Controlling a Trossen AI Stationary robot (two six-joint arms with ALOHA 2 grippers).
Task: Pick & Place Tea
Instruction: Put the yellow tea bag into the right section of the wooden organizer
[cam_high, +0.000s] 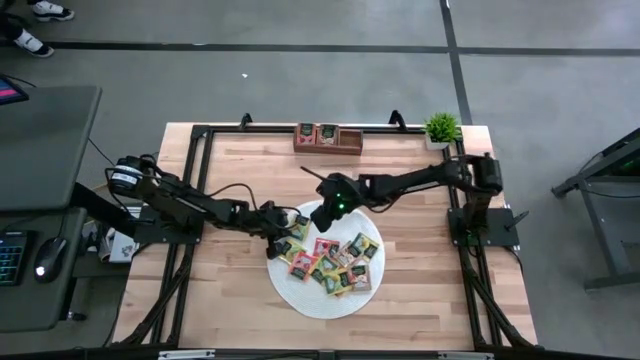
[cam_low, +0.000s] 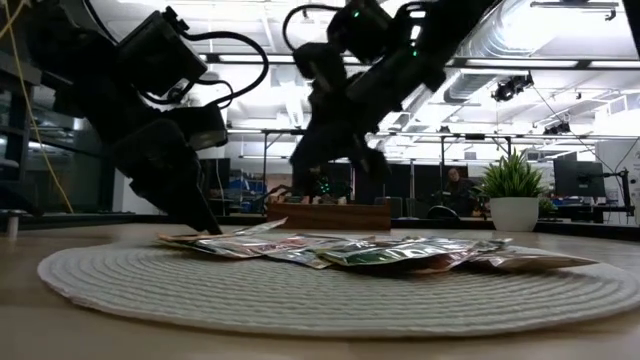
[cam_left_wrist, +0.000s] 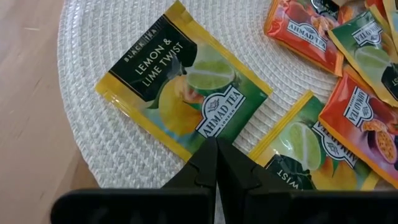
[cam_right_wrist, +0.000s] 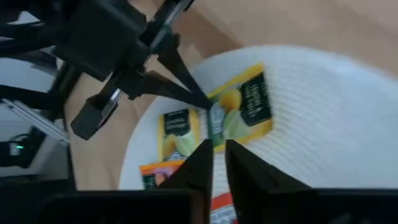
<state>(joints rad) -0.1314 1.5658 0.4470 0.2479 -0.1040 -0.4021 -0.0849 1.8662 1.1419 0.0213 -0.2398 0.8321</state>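
Note:
Several tea packets (cam_high: 335, 262) in red, orange, yellow and green lie in a loose heap on the round white mat (cam_high: 300, 295). My left gripper (cam_high: 277, 227) is at the mat's left edge, low, and shut on a yellow-green lemon-lime tea packet (cam_left_wrist: 186, 87), which lies flat apart from the heap. My right gripper (cam_high: 322, 214) hovers above the mat's far-left part, raised clear of it in the low view (cam_low: 362, 158). Its fingers show a narrow gap with nothing between them (cam_right_wrist: 217, 149). It looks down on the same packet (cam_right_wrist: 244, 111). My left gripper pinches the lemon-lime packet at its corner (cam_left_wrist: 210, 132), the one toward the mat's left edge. The fingers (cam_left_wrist: 202, 163) slant down from the table's left. They hide the corner's tip. The rest of the packet lies flat on the mat (cam_left_wrist: 93, 37).
A brown wooden tray (cam_high: 327, 139) with a few packets in it stands at the table's far edge, and a small potted plant (cam_high: 440, 128) stands at the far right corner. Bare wooden tabletop (cam_high: 430, 270) lies right of the mat. A person sits in the room behind (cam_low: 455, 185).

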